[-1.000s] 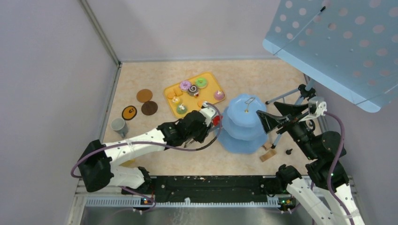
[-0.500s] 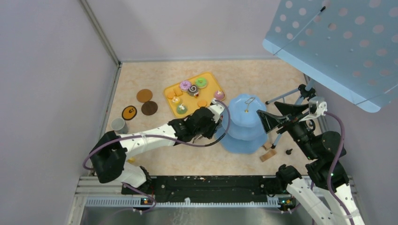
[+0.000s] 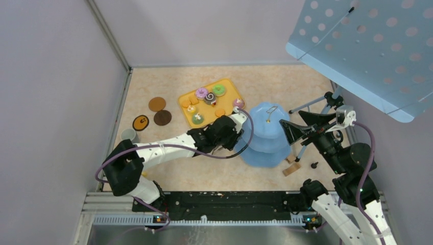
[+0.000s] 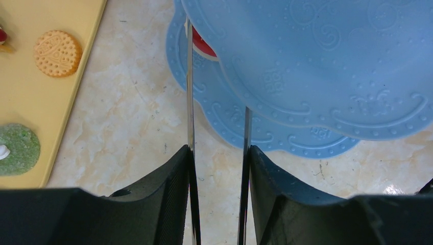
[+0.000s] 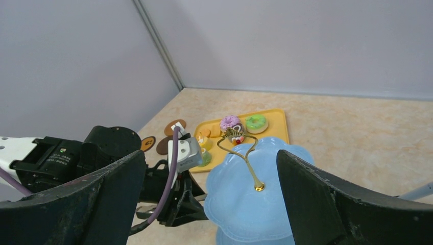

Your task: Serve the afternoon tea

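The tongs [image 4: 190,102] are gripped in the left claw [image 4: 219,150]. Their blades are reached onto the bottom tier of the stand [image 4: 316,61], where a red treat [image 4: 205,45] is seen beside one blade, half hidden under the middle tier. The right claw [image 5: 210,153] is held wide open at the stand's 3 o'clock. Other treats [image 3: 218,90] are seen on the tray [image 4: 30,97], at the stand's 10 o'clock. Three coasters [image 3: 157,104] are laid on the tabletop [image 3: 286,81] at the tray's 9 o'clock, and a mug [image 3: 127,134] is seen at their 7 o'clock.

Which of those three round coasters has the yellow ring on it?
The leftmost coaster, beside the grey mug; the light coaster and dark coaster are plain brown.
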`<state>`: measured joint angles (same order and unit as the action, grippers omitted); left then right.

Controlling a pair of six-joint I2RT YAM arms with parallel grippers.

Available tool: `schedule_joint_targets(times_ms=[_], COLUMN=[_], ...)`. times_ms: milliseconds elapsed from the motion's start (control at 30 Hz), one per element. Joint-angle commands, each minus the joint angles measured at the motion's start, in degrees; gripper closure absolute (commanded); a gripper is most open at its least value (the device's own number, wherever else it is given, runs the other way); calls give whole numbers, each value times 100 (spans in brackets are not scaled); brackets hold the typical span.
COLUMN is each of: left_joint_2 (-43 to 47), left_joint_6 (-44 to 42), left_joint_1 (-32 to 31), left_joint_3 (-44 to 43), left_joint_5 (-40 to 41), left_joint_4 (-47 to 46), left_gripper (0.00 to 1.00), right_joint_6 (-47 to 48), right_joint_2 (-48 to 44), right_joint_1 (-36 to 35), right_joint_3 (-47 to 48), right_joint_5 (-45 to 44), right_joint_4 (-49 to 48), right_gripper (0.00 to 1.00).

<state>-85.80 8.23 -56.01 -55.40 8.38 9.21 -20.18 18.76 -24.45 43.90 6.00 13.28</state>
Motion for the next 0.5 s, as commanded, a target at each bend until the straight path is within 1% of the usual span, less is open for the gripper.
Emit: schedule_joint_targets(times_ms=[0, 133, 267, 367, 467], left_joint_2=[-7, 74, 140, 106, 75], left_joint_6=[-90, -74, -50, 15, 46], left_joint_1=[-33, -31, -31, -32, -31], left_joint_3=[-235, -241, -128, -97, -122], left_joint_5=[57, 116, 134, 184, 164], left_joint_4=[-183, -52, -62, -90, -146], left_gripper=[52, 54, 54, 51, 47], right_joint_6=[-16, -18, -19, -36, -51], right_joint_2=[29, 51, 51, 53, 50], right_joint_1=[51, 50, 53, 50, 54], right_joint_3=[37, 40, 24, 1, -20], right_joint_5=[-46, -43, -30, -13, 14], right_joint_4=[-150, -171, -152, -185, -231], right_gripper=[3, 3, 3, 3, 3])
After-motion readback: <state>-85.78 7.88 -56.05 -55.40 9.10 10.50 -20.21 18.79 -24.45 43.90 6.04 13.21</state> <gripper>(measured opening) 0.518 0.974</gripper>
